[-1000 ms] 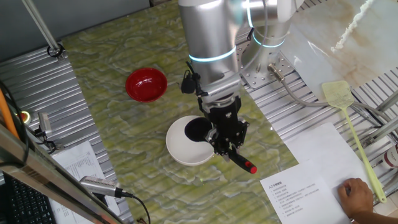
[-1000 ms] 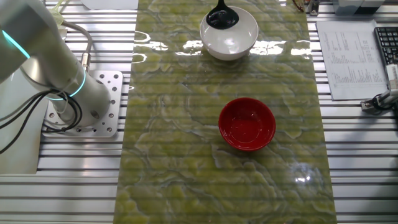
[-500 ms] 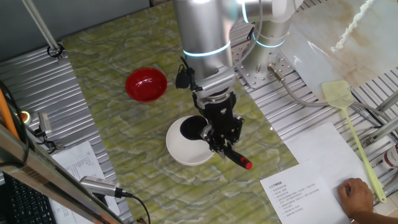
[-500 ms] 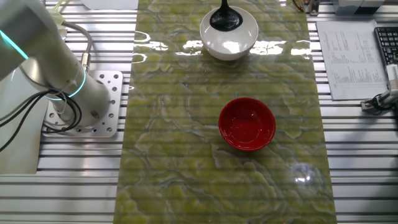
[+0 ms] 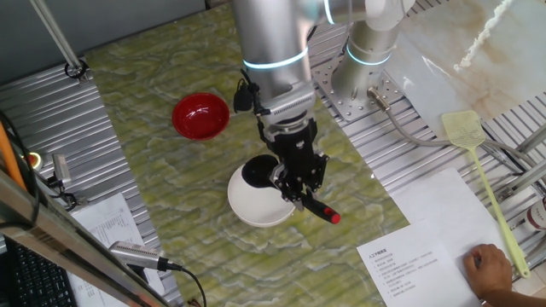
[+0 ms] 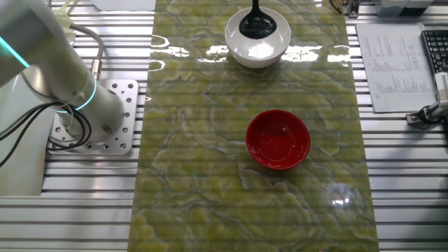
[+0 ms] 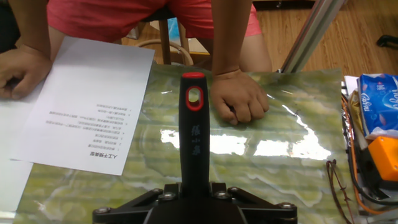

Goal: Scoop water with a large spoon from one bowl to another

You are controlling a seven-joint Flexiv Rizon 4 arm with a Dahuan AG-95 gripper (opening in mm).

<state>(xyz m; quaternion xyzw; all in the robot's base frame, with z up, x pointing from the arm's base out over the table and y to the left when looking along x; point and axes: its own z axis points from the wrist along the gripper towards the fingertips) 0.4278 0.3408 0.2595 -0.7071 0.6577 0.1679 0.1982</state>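
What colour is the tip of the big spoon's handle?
Red. The large spoon has a black handle tipped red, clearest in the hand view.

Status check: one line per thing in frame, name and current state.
pincer: shut on the ladle handle
ladle: held, its head above the white bowl, red-tipped handle end sticking out past the rim
white bowl: upright on the mat, ladle head above it; water level not readable
red bowl: upright, apart from the white bowl, untouched; contents not readable
fly swatter: lying flat off the mat, unused

Yellow-green fly swatter (image 5: 482,175) beside printed sheet (image 5: 418,234) (right of mat).
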